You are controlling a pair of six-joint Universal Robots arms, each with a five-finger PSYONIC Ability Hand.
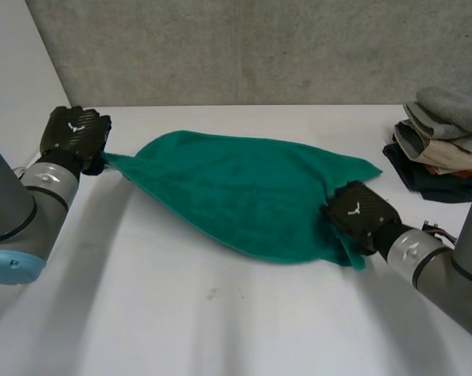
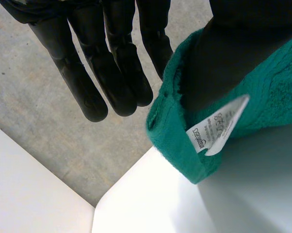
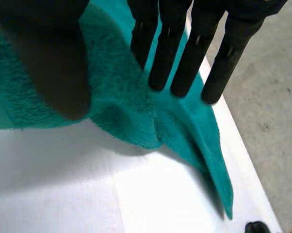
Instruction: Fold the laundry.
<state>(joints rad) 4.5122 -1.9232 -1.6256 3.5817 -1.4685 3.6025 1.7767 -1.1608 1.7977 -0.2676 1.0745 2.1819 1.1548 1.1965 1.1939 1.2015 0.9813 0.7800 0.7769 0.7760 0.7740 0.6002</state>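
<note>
**A:** Where does it lie?

**B:** The green towel (image 1: 244, 196) is spread over the middle of the table (image 1: 220, 329), its far right corner almost touching the stack of folded clothes (image 1: 444, 141). Its long axis slants from far left to near right, and its pointed corner aims at your left hand (image 1: 75, 133).

**A:** And my grips?

**B:** Your left hand pinches that corner beside the label (image 2: 216, 128). Your right hand (image 1: 357, 211) seems to pinch the near right edge between thumb and straight fingers. Pull both evenly so the towel lies flat before you fold it.
</note>
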